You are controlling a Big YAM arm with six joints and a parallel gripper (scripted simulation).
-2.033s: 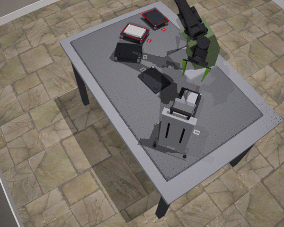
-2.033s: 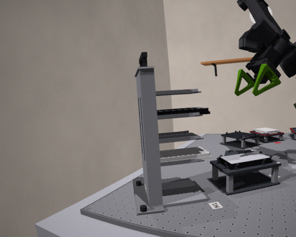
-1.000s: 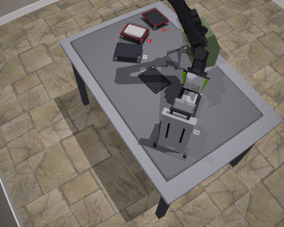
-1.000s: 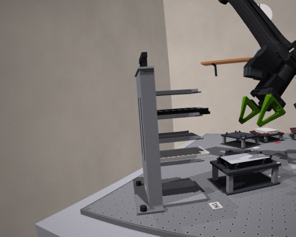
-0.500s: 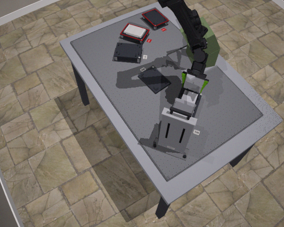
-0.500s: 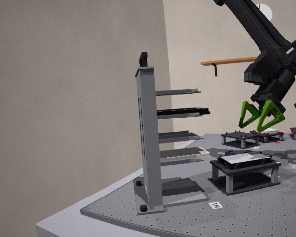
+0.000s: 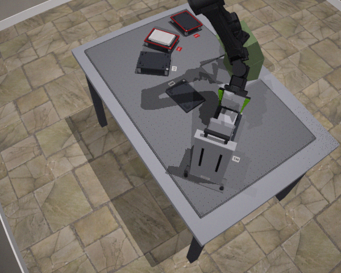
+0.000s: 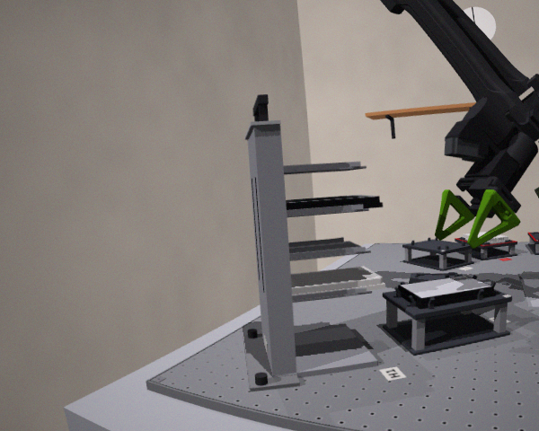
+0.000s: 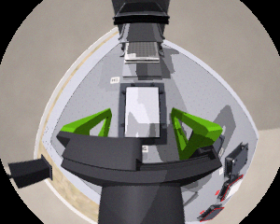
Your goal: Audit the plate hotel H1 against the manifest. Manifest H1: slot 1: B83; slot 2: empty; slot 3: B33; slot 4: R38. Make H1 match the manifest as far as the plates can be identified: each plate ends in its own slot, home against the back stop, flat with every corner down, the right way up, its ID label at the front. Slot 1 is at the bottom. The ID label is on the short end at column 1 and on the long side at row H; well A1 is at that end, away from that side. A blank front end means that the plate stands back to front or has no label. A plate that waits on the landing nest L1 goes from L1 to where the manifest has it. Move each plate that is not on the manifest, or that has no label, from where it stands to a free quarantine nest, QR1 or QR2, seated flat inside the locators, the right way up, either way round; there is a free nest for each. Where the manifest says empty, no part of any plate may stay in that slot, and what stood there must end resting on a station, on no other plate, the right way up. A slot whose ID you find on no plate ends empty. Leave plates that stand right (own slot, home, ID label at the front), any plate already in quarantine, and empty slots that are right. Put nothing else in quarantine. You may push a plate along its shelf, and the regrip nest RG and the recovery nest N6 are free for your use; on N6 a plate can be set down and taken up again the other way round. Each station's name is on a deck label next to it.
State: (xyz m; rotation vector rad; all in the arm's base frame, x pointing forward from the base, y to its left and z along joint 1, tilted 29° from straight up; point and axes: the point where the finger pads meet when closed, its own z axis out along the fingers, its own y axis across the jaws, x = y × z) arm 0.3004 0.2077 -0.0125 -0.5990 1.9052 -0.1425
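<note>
Hovering with the green-fingered claw spread wide, empty, over the pale plate on the dark nest; lower off-centre and you'll tip it.

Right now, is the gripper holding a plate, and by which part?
Nothing is held. The gripper is wide open above the pale plate on the raised nest, fingers clear of it.
</note>
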